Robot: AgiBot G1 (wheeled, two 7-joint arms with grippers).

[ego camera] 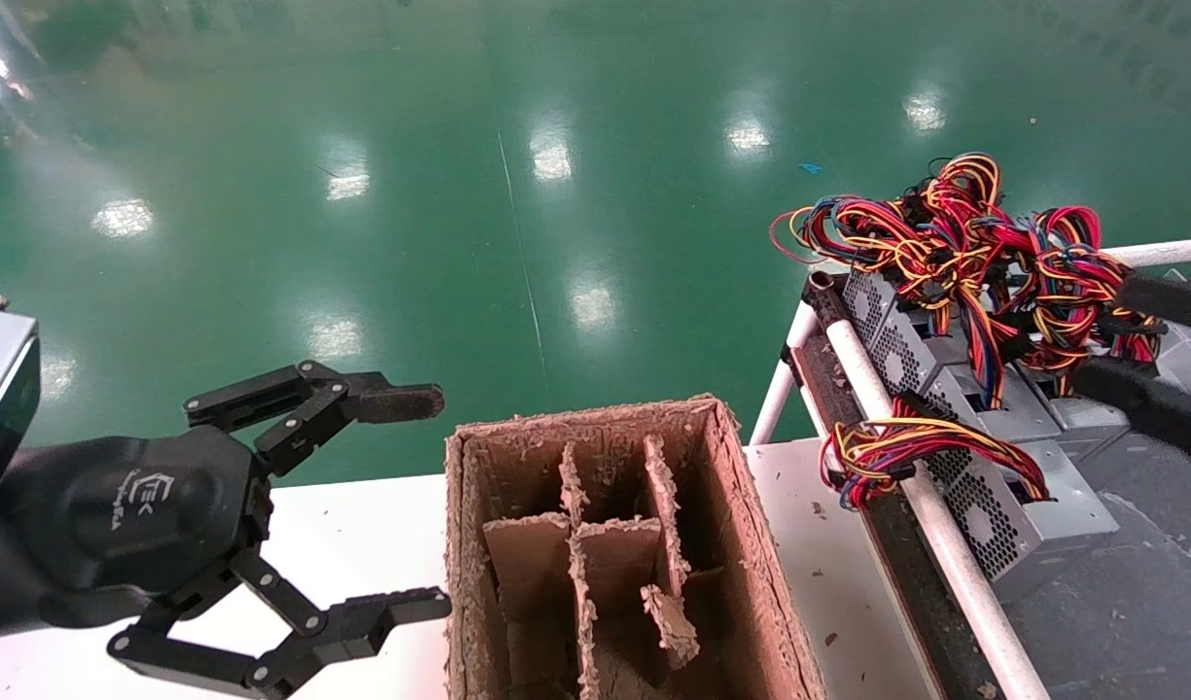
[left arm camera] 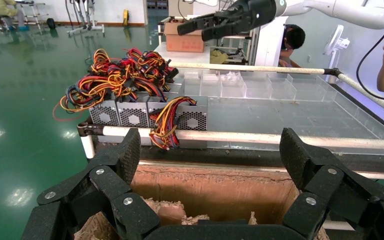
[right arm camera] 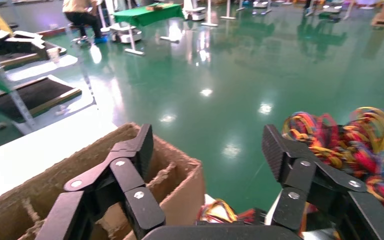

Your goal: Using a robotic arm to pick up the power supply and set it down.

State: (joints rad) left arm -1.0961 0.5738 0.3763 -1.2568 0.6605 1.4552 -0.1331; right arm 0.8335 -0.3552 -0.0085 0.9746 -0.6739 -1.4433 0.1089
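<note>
The power supply [ego camera: 1042, 510] is a grey box with a honeycomb grille, nearest in a row on the right-hand rack. Its own small loop of red, yellow and blue wires [ego camera: 896, 447] hangs over the white rail. The left wrist view shows the same power supply [left arm camera: 192, 119] behind the rail. My right gripper [ego camera: 1105, 331] hovers open over the row at the far right edge, holding nothing; its wrist view shows the open right gripper [right arm camera: 207, 145] above the small wire loop [right arm camera: 219, 210]. My left gripper [ego camera: 415, 504] stands open and empty left of the cardboard box; the left gripper [left arm camera: 210, 150] faces the rack.
A worn cardboard box [ego camera: 741, 506] with dividers stands on the white table [ego camera: 362, 535] in the middle. Other grey boxes [ego camera: 906, 350] sit behind, their wires tangled in one big heap [ego camera: 955, 233]. A white rail [ego camera: 935, 525] edges the rack. Green floor lies beyond.
</note>
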